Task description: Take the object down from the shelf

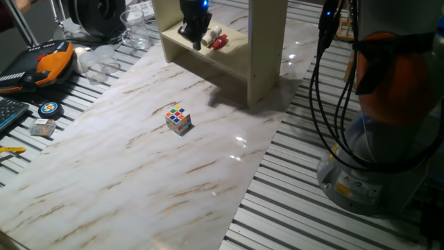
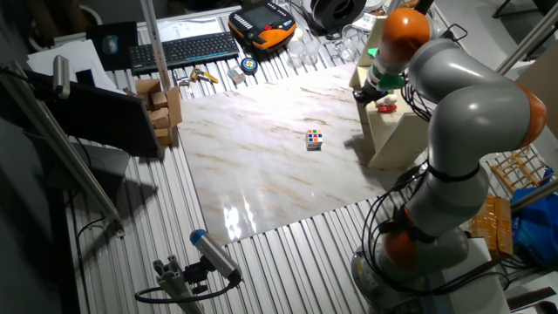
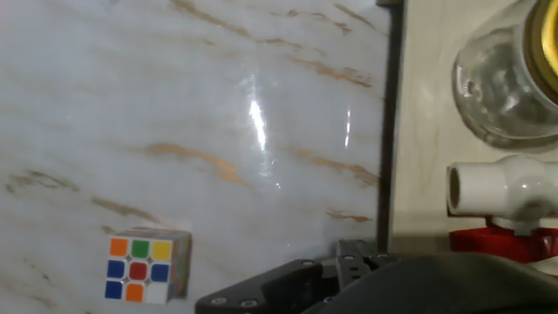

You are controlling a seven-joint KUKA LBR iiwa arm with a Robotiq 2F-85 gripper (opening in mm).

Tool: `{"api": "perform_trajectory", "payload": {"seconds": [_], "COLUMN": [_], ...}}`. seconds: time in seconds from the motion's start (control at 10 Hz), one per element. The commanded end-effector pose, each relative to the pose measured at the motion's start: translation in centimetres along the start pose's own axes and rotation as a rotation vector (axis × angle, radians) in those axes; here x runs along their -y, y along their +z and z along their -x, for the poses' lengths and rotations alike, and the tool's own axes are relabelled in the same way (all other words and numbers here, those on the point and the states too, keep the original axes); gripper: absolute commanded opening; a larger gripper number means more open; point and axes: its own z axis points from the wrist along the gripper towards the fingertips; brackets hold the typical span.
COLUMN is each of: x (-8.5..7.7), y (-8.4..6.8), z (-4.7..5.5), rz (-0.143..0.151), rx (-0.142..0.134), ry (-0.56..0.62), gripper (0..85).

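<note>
The gripper (image 1: pixel 196 38) is positioned over the lower board of the shelf (image 1: pixel 267 55); whether its fingers are parted or closed cannot be told. Just beside it lie a white pipe fitting (image 3: pixel 499 190), a red piece (image 3: pixel 501 242) and a clear glass item (image 3: pixel 504 83), close together. The fitting is judged rigid, light and smooth, best taken across its straight barrel. The glass is judged fragile. A colour cube (image 1: pixel 177 119) stands well apart on the marble tabletop (image 1: pixel 139 180).
</note>
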Motion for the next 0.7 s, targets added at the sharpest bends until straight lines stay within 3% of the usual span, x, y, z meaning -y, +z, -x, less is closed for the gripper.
{"api": "perform_trajectory", "payload": {"seconds": [0.0, 0.6], "x": [0.4, 2.7], "y": [0.2, 0.0], "z": [-0.1, 0.4], "rz": [-0.002, -0.005], "rx": [0.003, 0.001], "ry": [0.002, -0.006], "gripper": [0.0, 0.0]}}
